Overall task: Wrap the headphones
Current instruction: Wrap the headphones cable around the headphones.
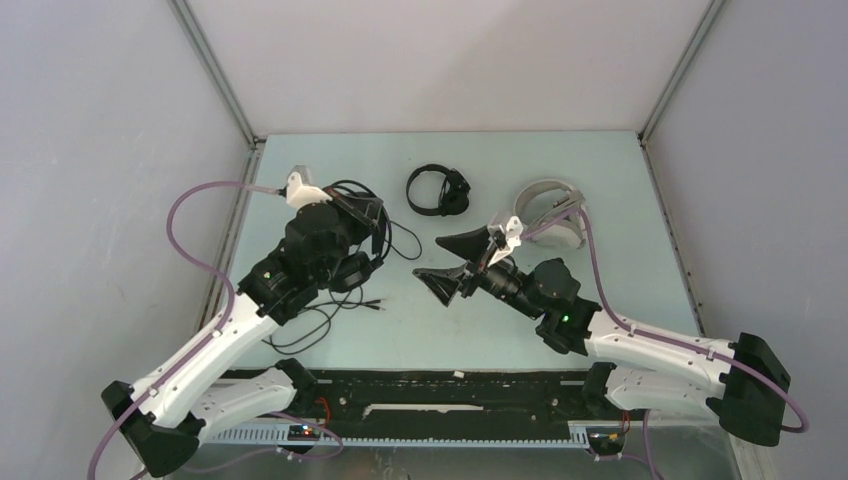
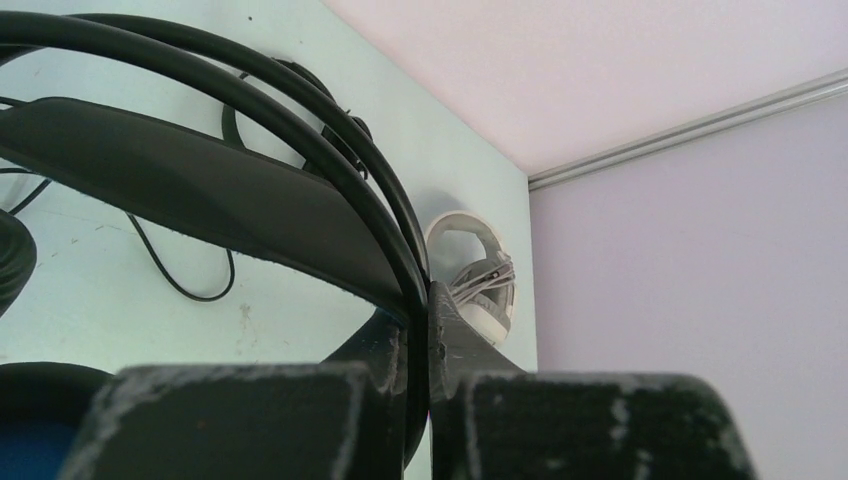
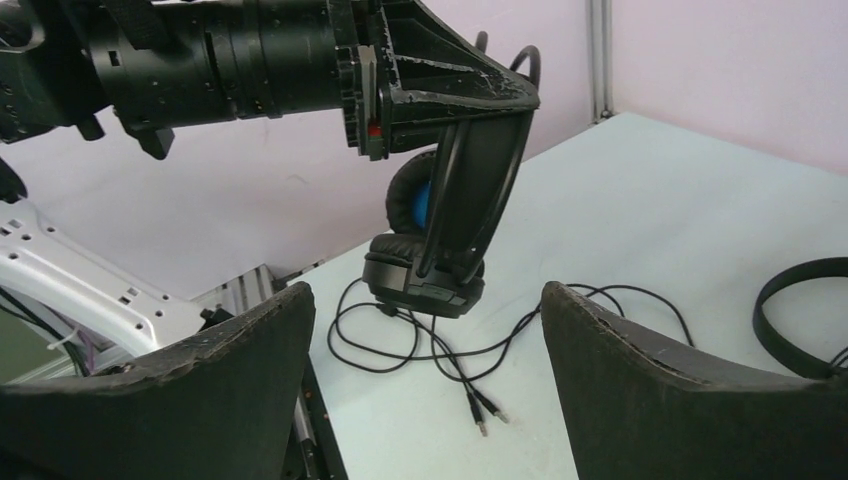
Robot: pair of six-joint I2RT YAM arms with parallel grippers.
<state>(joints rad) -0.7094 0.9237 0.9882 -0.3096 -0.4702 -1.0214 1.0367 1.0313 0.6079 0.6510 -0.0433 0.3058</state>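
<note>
- Bench (image 1: 600, 170) carries three headsets; judged approx two of three done.
- White headset (image 1: 550, 215), approx 2 o'clock on the bench in the top view: pale cable looks wound in a bundle across the band (left wrist view shows the strands). Counts as wrapped.
- Slim black headset (image 1: 438, 190), at 12 o'clock: compact, no loose cable trailing around it. Probably wrapped, but it's too small in the top view to be sure.
- Bulky black headset (image 3: 425, 280) w/ blue lining, at 9-10 o'clock: lifted off the bench, hanging by its headband. Not wrapped.
- Its cable (image 3: 450, 350) sprawls in loose loops on the bench below, towards 6 o'clock of the cup; plugs (image 3: 485, 405) lie free at the end. No turn around the band yet.
- Left gripper (image 3: 500, 95): clenched on the headband of the bulky black headset, band pinched between the fingers.
- Right gripper (image 1: 452, 262): released, jaws spread wide, holding nothing, near bench centre at approx 3 o'clock from the hanging set, facing it.
- Left to do, as judged: pick up the loose cable w/ the free gripper, wind it round the band, tuck the plugs, set it down.
</note>
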